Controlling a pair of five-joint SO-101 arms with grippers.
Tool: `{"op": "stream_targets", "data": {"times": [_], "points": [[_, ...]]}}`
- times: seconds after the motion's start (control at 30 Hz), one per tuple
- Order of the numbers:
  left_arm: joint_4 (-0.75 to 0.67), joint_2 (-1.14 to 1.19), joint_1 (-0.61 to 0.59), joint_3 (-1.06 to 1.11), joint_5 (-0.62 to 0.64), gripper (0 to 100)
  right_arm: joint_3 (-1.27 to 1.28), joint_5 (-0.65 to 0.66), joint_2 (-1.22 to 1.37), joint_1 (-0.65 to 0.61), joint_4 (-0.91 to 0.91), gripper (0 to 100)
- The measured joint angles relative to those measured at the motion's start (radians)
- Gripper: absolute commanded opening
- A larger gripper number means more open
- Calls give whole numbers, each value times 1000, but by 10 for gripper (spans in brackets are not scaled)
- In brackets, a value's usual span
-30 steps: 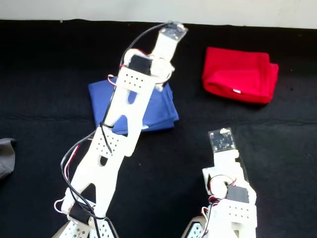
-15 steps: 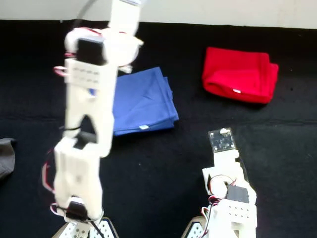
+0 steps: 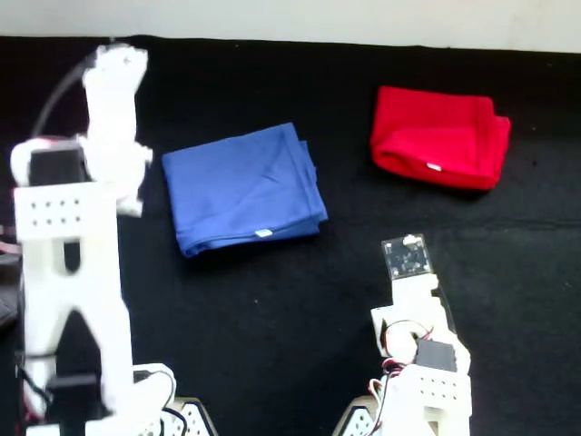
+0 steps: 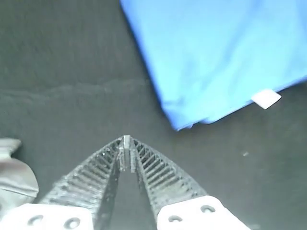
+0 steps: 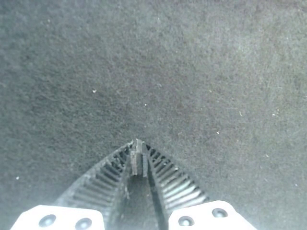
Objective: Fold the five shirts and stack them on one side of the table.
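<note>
Your left pincer (image 4: 125,153) swung clear of the folded blue shirt (image 3: 243,188), closed and empty, right pincer (image 5: 138,158) closed too, maybe a grey shirt (image 4: 14,176) near the left one

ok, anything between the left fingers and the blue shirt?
Nothing visible. The left fingers are shut, and only bare black table lies between them and the blue shirt. The gray cloth sits on the other side of the fingers, out of the path.
</note>
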Motion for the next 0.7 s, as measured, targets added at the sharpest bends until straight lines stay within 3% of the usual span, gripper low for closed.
{"op": "stream_targets", "data": {"times": [0.1,0.33,0.57,0.7], "points": [[-118,-48,-54,256,-31,14,-81,0,0,-3,34,120],[-374,-38,-198,621,-40,14,-411,-18,153,-110,206,108],[-675,17,-284,824,-40,14,-924,-278,646,-302,324,112],[-741,17,-301,859,-40,13,-1218,-399,965,-404,364,170]]}}
